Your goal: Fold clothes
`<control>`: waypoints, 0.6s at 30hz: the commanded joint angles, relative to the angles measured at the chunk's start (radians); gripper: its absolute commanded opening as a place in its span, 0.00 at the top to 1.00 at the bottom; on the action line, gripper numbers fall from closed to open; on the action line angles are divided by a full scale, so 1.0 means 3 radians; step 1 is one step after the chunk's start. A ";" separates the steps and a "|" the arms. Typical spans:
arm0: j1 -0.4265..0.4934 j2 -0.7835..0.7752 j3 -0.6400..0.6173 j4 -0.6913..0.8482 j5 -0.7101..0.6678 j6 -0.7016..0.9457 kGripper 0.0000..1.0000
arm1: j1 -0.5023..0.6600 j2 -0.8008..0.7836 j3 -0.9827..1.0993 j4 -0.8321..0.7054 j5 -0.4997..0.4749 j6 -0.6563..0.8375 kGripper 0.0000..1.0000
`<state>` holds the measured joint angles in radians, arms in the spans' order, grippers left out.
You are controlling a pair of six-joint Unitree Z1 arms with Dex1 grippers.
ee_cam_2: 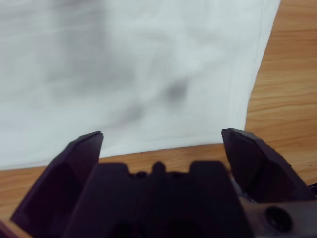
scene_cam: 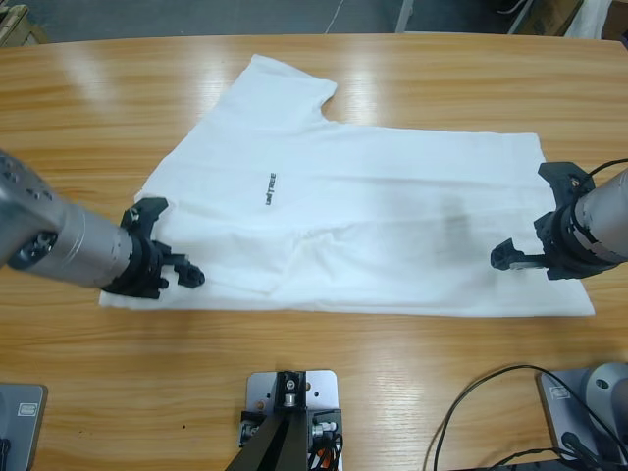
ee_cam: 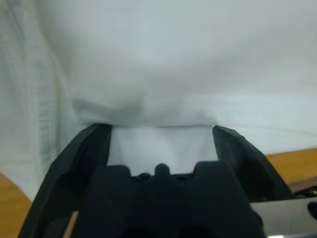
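Note:
The clothes are one white T-shirt (scene_cam: 392, 196), spread flat on the wooden table (scene_cam: 98, 98) with its collar end to the left and its hem to the right. A small dark logo (scene_cam: 271, 188) shows on the chest. One sleeve (scene_cam: 289, 83) points to the far edge; the near one lies folded in over the body. My left gripper (scene_cam: 177, 242) is open at the shirt's left edge, and white cloth (ee_cam: 163, 74) lies between its jaws (ee_cam: 161, 131). My right gripper (scene_cam: 522, 214) is open over the hem end, its jaws (ee_cam_2: 161, 136) wide apart just short of the shirt's edge (ee_cam_2: 148, 74).
Bare wood runs all round the shirt, widest along the near edge (scene_cam: 392, 363) and at the far left. Black cables (scene_cam: 491, 412) loop at the near right corner. Beyond the table's far edge lies grey floor (scene_cam: 245, 15).

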<state>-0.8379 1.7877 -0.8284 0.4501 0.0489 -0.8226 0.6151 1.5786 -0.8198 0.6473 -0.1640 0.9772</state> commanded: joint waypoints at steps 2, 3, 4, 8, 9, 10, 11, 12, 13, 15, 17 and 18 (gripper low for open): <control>-0.0658 0.0055 0.0458 0.0161 -0.0207 -0.0680 0.21 | -0.0030 -0.0125 0.0059 0.0172 0.0001 -0.0002 0.03; -0.0702 0.0021 0.0465 0.0192 -0.0209 -0.0734 0.20 | -0.0030 -0.0127 0.0060 0.0192 0.0005 -0.0001 0.03; -0.0722 -0.0005 0.0470 0.0215 -0.0209 -0.0762 0.20 | -0.0030 -0.0129 0.0058 0.0201 0.0005 0.0000 0.03; -0.0725 -0.0063 0.0494 0.0252 -0.0150 -0.0801 0.19 | -0.0030 -0.0157 0.0040 0.0232 0.0000 0.0000 0.03; -0.0725 -0.0082 0.0496 0.0256 -0.0129 -0.0807 0.18 | -0.0030 -0.0168 0.0036 0.0239 0.0000 0.0000 0.03; -0.0726 -0.0092 0.0498 0.0265 -0.0116 -0.0810 0.17 | -0.0030 -0.0179 0.0033 0.0251 -0.0001 0.0000 0.03; -0.0726 -0.0092 0.0502 0.0270 -0.0109 -0.0820 0.17 | -0.0030 -0.0188 0.0035 0.0264 -0.0008 0.0000 0.03; -0.0726 -0.0089 0.0506 0.0274 -0.0103 -0.0822 0.17 | -0.0030 -0.0190 0.0045 0.0261 -0.0015 0.0000 0.03; -0.0726 -0.0089 0.0505 0.0278 -0.0089 -0.0822 0.17 | -0.0030 -0.0190 0.0069 0.0215 -0.0022 0.0000 0.03; -0.0725 -0.0089 0.0506 0.0279 -0.0063 -0.0823 0.17 | -0.0030 -0.0178 0.0173 -0.0106 -0.0004 -0.0024 0.02; -0.0726 -0.0072 0.0507 0.0279 -0.0061 -0.0822 0.17 | -0.0030 -0.0090 0.0197 -0.0376 0.0039 -0.0091 0.02; -0.0727 -0.0067 0.0506 0.0279 -0.0058 -0.0821 0.17 | -0.0030 -0.0015 0.0212 -0.0494 0.0068 -0.0116 0.02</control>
<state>-1.0452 1.7156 -0.7557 0.5035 0.0167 -1.0531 0.6151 1.5338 -0.8119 0.6741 -0.1641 0.9768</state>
